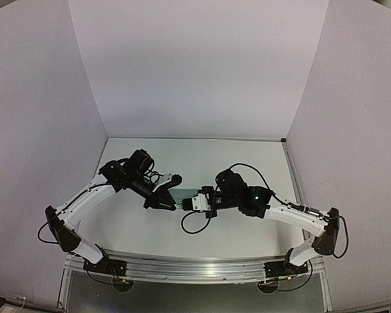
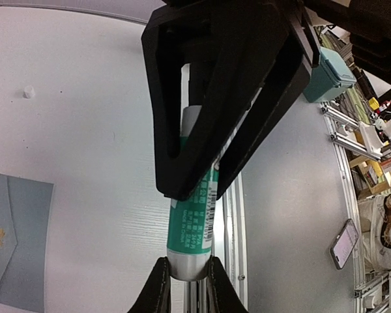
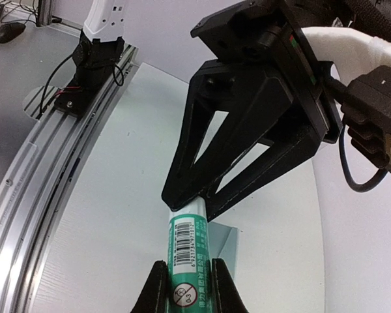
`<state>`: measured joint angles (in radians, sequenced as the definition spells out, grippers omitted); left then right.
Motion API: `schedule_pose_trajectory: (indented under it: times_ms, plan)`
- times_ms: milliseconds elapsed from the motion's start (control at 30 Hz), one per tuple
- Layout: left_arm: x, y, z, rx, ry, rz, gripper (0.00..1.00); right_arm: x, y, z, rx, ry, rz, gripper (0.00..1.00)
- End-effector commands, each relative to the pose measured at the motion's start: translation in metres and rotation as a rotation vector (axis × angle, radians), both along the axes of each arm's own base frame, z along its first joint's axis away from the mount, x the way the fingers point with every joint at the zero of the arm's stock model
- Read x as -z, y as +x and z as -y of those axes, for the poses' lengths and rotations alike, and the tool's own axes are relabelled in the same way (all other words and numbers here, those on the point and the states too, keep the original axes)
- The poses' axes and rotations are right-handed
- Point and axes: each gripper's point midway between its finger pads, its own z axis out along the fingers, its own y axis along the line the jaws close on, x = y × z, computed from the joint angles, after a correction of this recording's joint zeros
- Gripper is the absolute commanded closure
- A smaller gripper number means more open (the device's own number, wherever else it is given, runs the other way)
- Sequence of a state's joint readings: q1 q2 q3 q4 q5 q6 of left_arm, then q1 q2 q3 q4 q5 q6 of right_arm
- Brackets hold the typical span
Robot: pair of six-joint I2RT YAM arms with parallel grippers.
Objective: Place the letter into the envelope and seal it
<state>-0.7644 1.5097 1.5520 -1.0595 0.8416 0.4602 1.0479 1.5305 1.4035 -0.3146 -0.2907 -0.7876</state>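
Left claw [image 2: 186,287]: clenched on one end of a green-and-white glue stick [image 2: 192,228], fingers pressed against both sides of the tube at the bottom centre of the left wrist view. Right claw [image 3: 188,290]: clenched on the opposite, green end of the same stick, beside the barcode label, at the bottom centre of the right wrist view. Each wrist view shows the other claw's black fingers closed round the far end of the tube, so the stick is held between the two claws, clear of the desk [image 2: 85,143]. In the top view the two claws meet tip to tip just below the centre of the frame, above the middle of the white desk. The envelope [image 2: 19,241] lies flat on the desk at the lower left of the left wrist view, well to the left of the left claw and touching neither claw nor stick; its flap lines are visible and a small gold mark sits near its left edge. Whether the flap is stuck down cannot be told. In the top view only a sliver of teal shows between the two claws, below the held stick. A tiny white object [image 2: 29,92] rests on the desk at the upper left of the left wrist view, well apart from the envelope.
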Motion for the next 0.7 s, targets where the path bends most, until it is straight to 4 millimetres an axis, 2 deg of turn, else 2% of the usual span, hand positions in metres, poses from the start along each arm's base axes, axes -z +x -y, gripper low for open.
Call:
schedule_pose_trajectory:
  times_ms: [0, 67, 100, 133, 200, 300, 433, 567, 667]
  plan:
    - [-0.044, 0.007, 0.010, 0.011, -0.155, 0.087, 0.85, -0.013, -0.002, 0.004, 0.015, 0.008, 0.102, 1.00]
    - [-0.042, 0.012, 0.005, -0.013, -0.152, 0.162, 0.45, -0.014, 0.002, 0.005, 0.067, 0.018, 0.050, 1.00]
    - [-0.042, 0.016, 0.002, -0.025, -0.156, 0.225, 0.31, -0.014, 0.005, 0.005, 0.103, 0.023, 0.014, 1.00]
    - [-0.044, 0.019, -0.001, -0.037, -0.165, 0.300, 0.23, -0.013, 0.010, 0.004, 0.148, 0.027, -0.027, 1.00]
    - [-0.046, 0.029, -0.008, -0.053, -0.185, 0.484, 0.17, -0.011, 0.019, 0.005, 0.253, 0.042, -0.122, 1.00]
    - [-0.047, 0.044, -0.020, -0.067, -0.209, 0.793, 0.15, -0.005, 0.027, 0.009, 0.376, 0.069, -0.285, 1.00]
    - [-0.046, 0.049, -0.026, -0.043, -0.248, 1.114, 0.13, 0.000, 0.046, 0.004, 0.574, 0.152, -0.589, 1.00]
    - [-0.035, 0.053, -0.023, -0.025, -0.215, 1.281, 0.13, 0.001, 0.066, 0.001, 0.759, 0.250, -0.910, 1.00]
    - [-0.029, 0.054, -0.020, -0.008, -0.194, 1.349, 0.13, -0.003, 0.072, -0.003, 0.832, 0.305, -1.061, 1.00]
